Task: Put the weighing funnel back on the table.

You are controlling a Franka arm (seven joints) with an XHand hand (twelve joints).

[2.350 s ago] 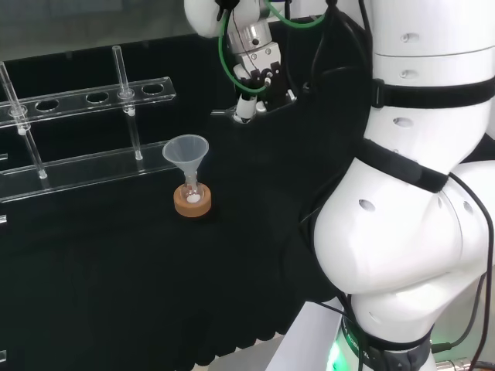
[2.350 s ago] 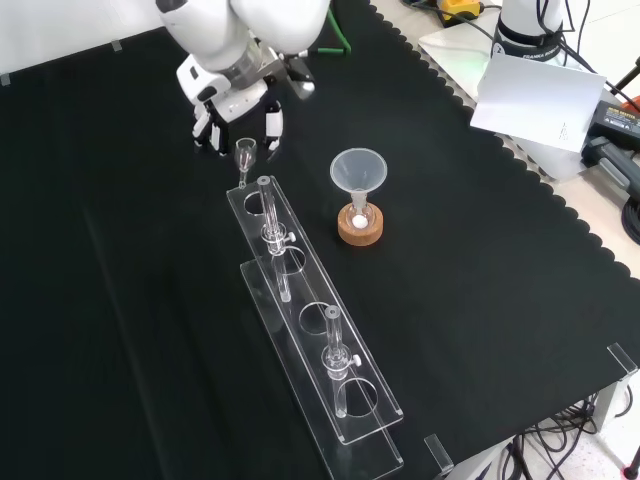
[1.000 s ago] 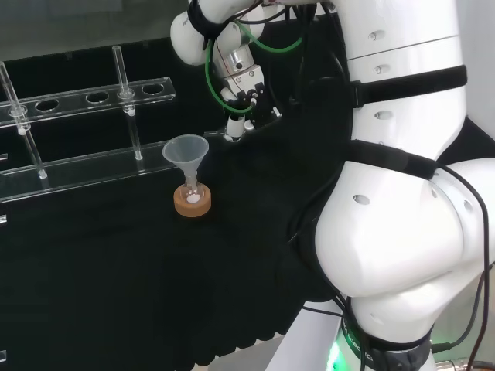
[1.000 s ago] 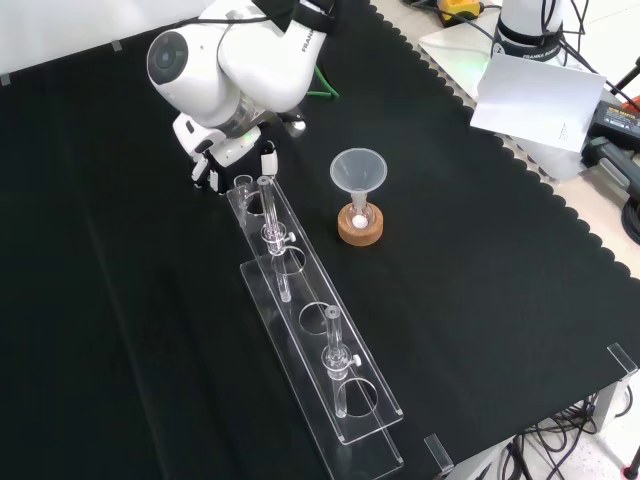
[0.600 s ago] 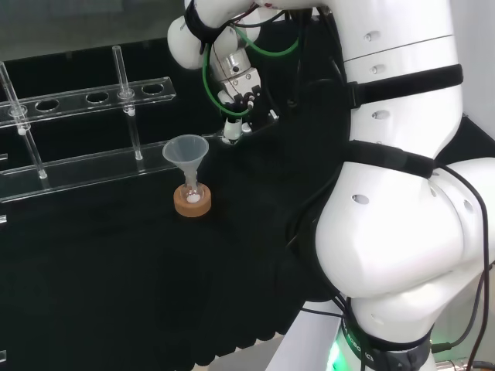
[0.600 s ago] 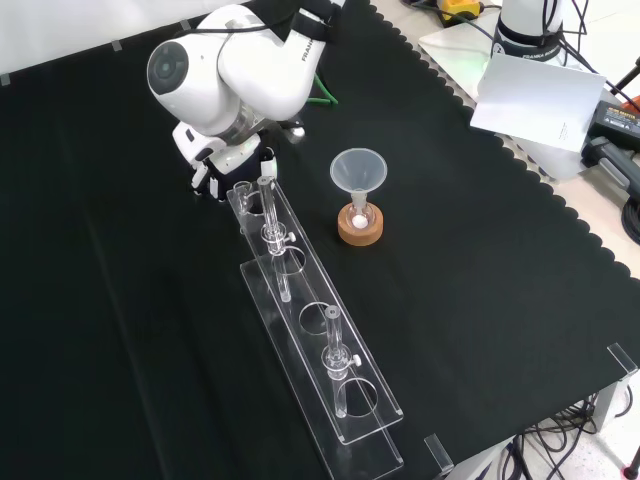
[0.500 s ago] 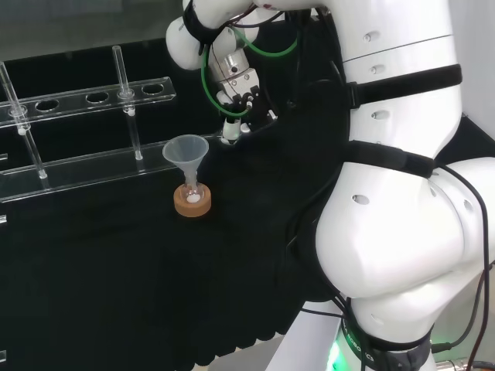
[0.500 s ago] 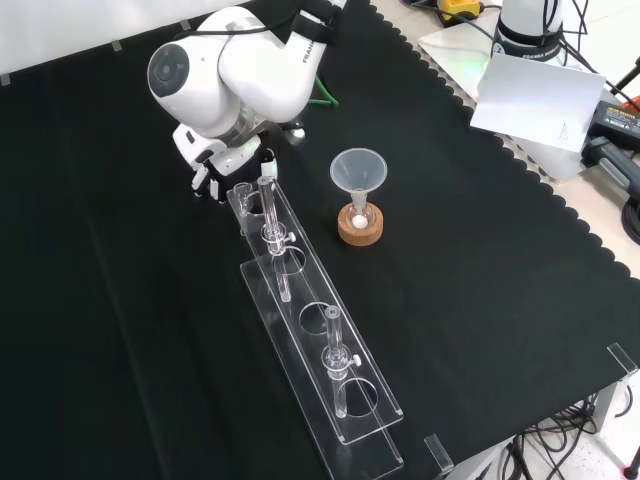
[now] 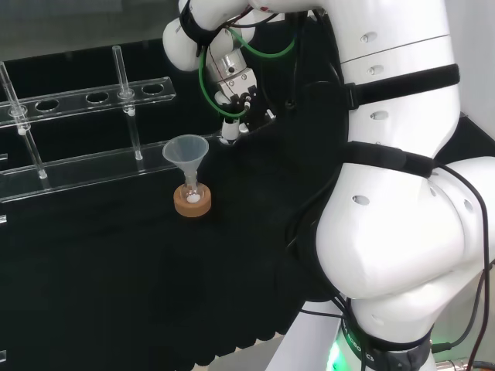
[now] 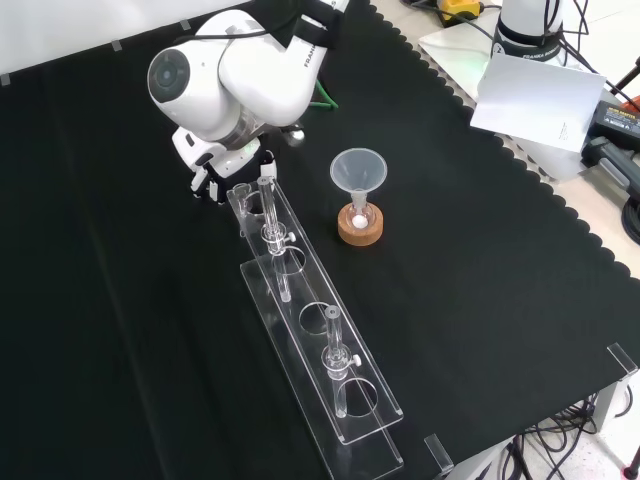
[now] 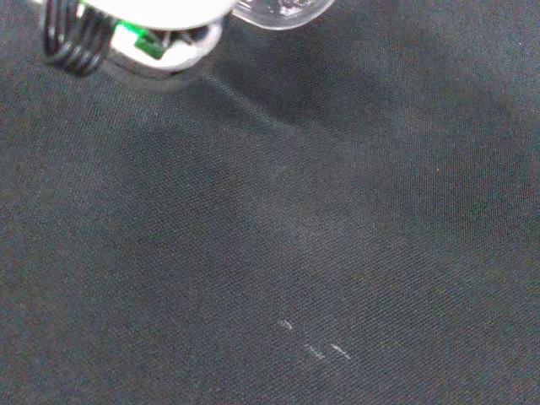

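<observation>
The hand hangs low over the black cloth, just right of the big funnel in the head view. In the front view the hand peeks out under the arm's white link, at the far end of the clear rack. Its fingers point down and are curled on the weighing funnel, a small clear piece close to the cloth beside the rack's end. In the wrist view the weighing funnel shows as a clear rim next to a blurred white part of the hand, with cloth close below.
The funnel stands in a small flask on a cork ring. The rack carries glass tubes. A white sheet and cables lie past the cloth's scalloped edge at the front view's right.
The hand has come down and leftward in the head view, carrying the weighing funnel close to the cloth by the rack's end. The arm's link now covers most of it in the front view.
</observation>
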